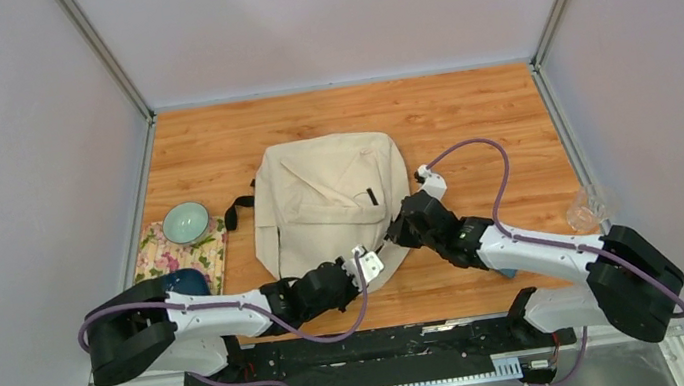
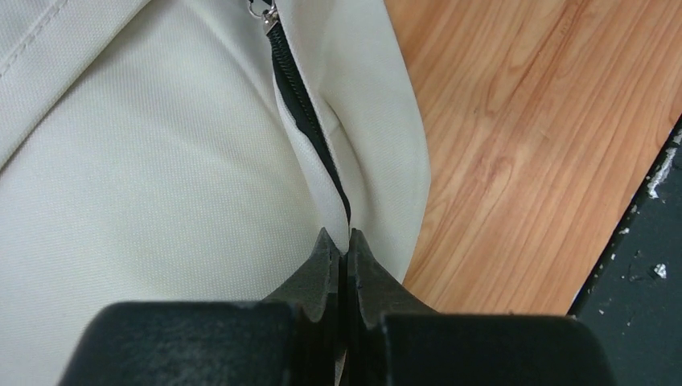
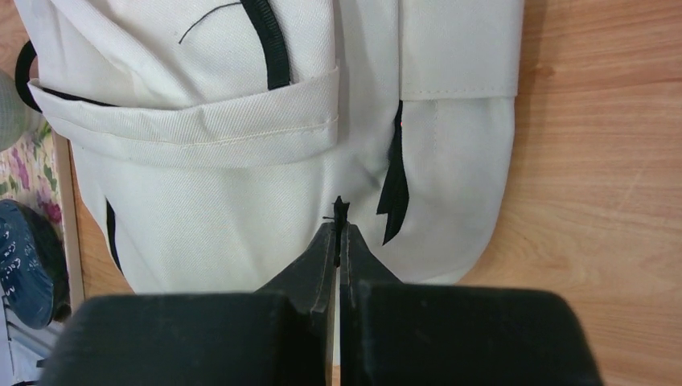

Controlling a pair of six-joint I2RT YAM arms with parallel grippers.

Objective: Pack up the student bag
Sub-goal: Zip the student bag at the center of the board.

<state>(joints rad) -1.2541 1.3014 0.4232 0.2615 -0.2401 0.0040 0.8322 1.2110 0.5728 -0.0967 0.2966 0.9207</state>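
Observation:
The student bag (image 1: 329,200), a cream-beige backpack with black straps, lies flat in the middle of the wooden table. My left gripper (image 1: 377,255) is at the bag's near right corner. In the left wrist view it (image 2: 347,241) is shut on a fold of the bag's fabric (image 2: 161,161) beside the black zipper (image 2: 306,112). My right gripper (image 1: 393,235) reaches the same corner from the right. In the right wrist view it (image 3: 338,229) is shut on a small black zipper pull (image 3: 339,209) on the bag (image 3: 225,185). A second black pull (image 3: 394,197) hangs just to its right.
A teal bowl (image 1: 186,222) sits on a floral cloth (image 1: 175,255) left of the bag, with a dark blue object (image 1: 185,280) near it. A clear glass cup (image 1: 586,209) stands at the table's right edge. Grey walls enclose the table on three sides.

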